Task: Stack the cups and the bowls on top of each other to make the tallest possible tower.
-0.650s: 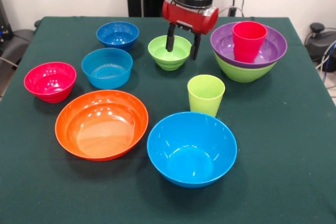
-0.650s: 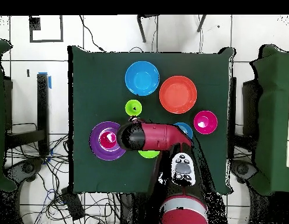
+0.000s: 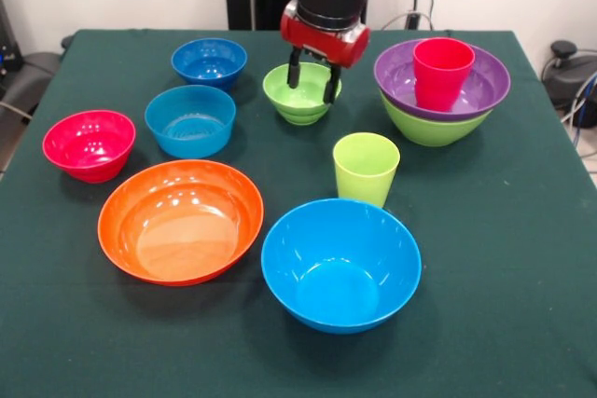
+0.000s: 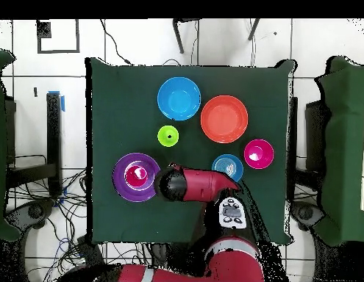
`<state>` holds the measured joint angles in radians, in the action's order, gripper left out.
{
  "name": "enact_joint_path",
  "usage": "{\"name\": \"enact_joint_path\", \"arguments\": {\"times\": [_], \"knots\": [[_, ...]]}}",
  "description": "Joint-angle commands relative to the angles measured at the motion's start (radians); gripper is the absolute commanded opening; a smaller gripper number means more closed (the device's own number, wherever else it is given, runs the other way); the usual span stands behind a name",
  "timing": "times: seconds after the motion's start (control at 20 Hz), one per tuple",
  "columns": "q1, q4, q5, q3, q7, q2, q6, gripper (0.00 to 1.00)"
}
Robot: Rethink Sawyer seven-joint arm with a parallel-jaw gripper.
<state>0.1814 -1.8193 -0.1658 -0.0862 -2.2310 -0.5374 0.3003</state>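
Note:
My gripper point(image 3: 313, 81) hangs low over the small lime green bowl point(image 3: 300, 95) at the back middle, its two fingers apart, one over the bowl's inside and one at its right rim. The tower point(image 3: 438, 100) stands to the right: a large lime green bowl, a purple bowl point(image 3: 480, 90) in it and a red cup point(image 3: 442, 72) upright inside. In the overhead view the tower point(image 4: 137, 176) is left of the arm point(image 4: 195, 183), which hides the gripper and the small green bowl. A lime green cup point(image 3: 365, 168) stands upright mid-table.
On the table are a large light blue bowl point(image 3: 340, 263), a large orange bowl point(image 3: 180, 221), a small pink-red bowl point(image 3: 89, 144), a small light blue bowl point(image 3: 190, 120) and a small dark blue bowl point(image 3: 209, 62). All stand apart, mouths up.

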Motion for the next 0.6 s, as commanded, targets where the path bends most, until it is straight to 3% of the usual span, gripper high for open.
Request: {"name": "enact_joint_path", "arguments": {"times": [0.05,0.6], "knots": [[0.052,-0.036,-0.006,0.08,-0.087,0.095,-0.098,1.0],[0.098,-0.035,-0.022,0.11,-0.078,0.169,-0.181,1.0]]}}
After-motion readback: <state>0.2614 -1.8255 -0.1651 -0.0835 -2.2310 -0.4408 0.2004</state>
